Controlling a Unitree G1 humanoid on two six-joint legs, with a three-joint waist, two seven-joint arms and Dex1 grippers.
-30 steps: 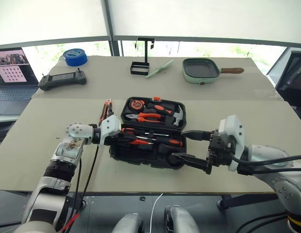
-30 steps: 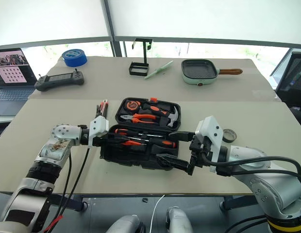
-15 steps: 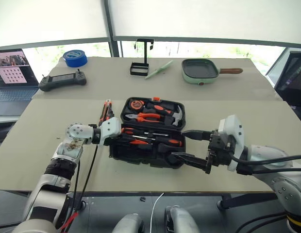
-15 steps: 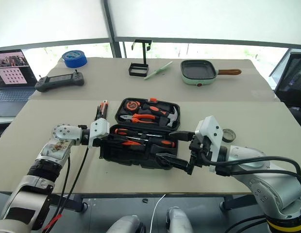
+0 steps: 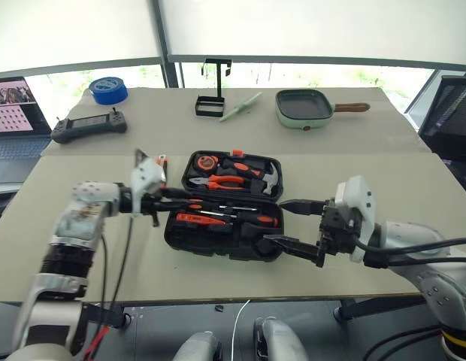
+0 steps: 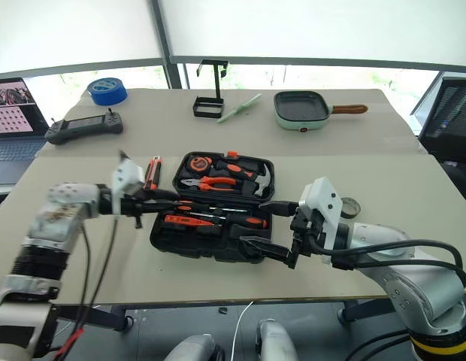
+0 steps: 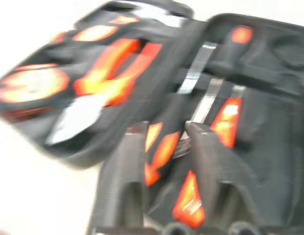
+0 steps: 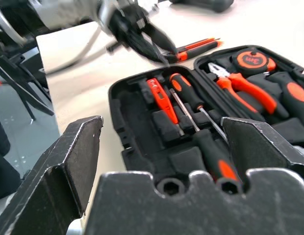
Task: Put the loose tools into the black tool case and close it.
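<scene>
I see the open black tool case [image 5: 222,218] at table centre. My left gripper [image 5: 175,200] hovers at its nine o'clock edge, fingers slightly apart, empty. My right gripper [image 5: 287,224] waits at four o'clock, jaws spread wide.

Open case [image 5: 218,244] mid-table; screwdrivers [image 5: 218,215] in it; controller [image 5: 89,125] behind-left.

case [image 5: 218,242]: black, hinged, lying open at frame centre, both halves flat | near half: long screwdriver [image 5: 240,210] and shorter screwdriver [image 5: 240,219], black-and-orange, lying crosswise in recesses; knife [image 5: 189,219] to their left | orange utility knife [image 6: 151,172]: slim, on the table just left of the case | tape [image 6: 349,206]: small grey roll, right of centre
</scene>
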